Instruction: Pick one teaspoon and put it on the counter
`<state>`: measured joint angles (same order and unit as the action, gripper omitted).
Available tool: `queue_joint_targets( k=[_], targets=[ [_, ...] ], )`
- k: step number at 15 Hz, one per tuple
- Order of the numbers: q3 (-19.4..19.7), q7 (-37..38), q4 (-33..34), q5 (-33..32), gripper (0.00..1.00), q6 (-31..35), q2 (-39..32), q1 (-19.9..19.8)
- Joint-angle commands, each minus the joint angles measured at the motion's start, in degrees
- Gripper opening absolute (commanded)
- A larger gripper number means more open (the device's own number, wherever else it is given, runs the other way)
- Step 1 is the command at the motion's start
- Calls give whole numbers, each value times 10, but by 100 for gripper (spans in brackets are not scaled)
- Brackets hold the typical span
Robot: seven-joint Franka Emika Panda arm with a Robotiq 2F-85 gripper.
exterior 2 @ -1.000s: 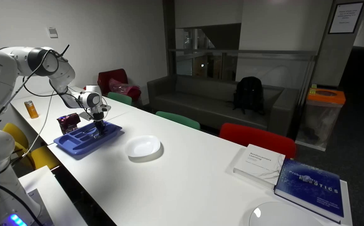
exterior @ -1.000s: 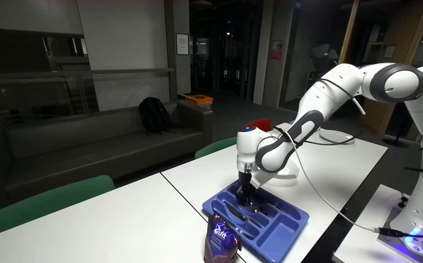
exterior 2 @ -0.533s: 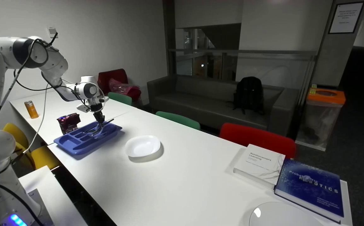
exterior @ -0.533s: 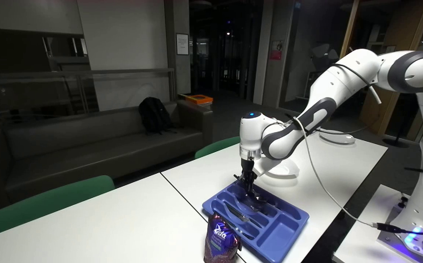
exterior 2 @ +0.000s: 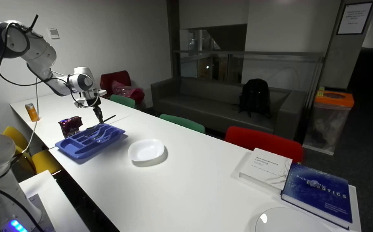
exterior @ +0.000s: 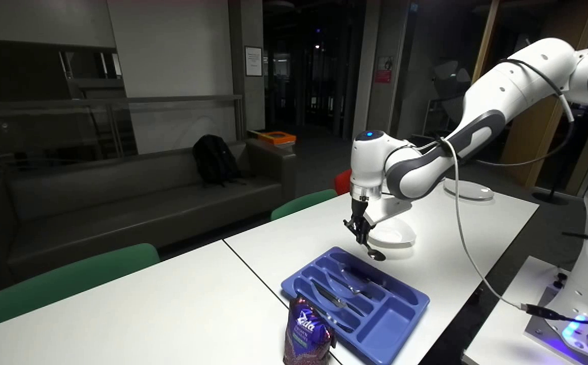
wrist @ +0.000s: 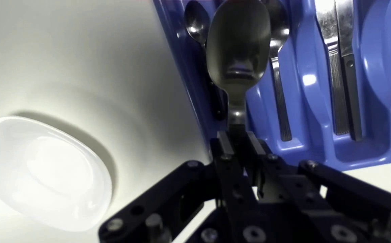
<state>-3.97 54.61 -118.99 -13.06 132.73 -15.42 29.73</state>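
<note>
Dark sofa (exterior: 136,203) beyond the long white counter (exterior: 162,299), light low. We judge the pick done and the placing not yet made: the teaspoon (wrist: 238,62) hangs in the air above the blue tray (exterior: 387,322), tilted, bowl end low, seemingly touching nothing but the fingers (wrist: 229,170). These sit nearly together, clamped on its dark handle with only that thickness between them. Next move, we think: carry it sideways past the tray's rim, stop short of the white dish (wrist: 53,175), lower until it meets the counter, then let go.
</note>
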Motion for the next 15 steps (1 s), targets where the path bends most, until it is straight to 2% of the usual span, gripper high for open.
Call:
queue_joint_targets(
  k=[1, 4, 7, 11, 12, 13, 15],
  targets=[
    [-16, 84, -67, 7, 3, 40, 58, -38],
    [-17, 152, -104, 11, 3, 96, 70, -59],
    [-17, 215, -158, 19, 3, 180, 77, -77],
    [-10, 315, -201, 14, 3, 284, 71, -76],
    [-9, 324, -205, 7, 3, 297, 69, -74],
    [-14, 297, -174, 8, 13, 266, 44, -77],
    [-13, 311, -182, 8, 13, 280, 44, -75]
  ],
)
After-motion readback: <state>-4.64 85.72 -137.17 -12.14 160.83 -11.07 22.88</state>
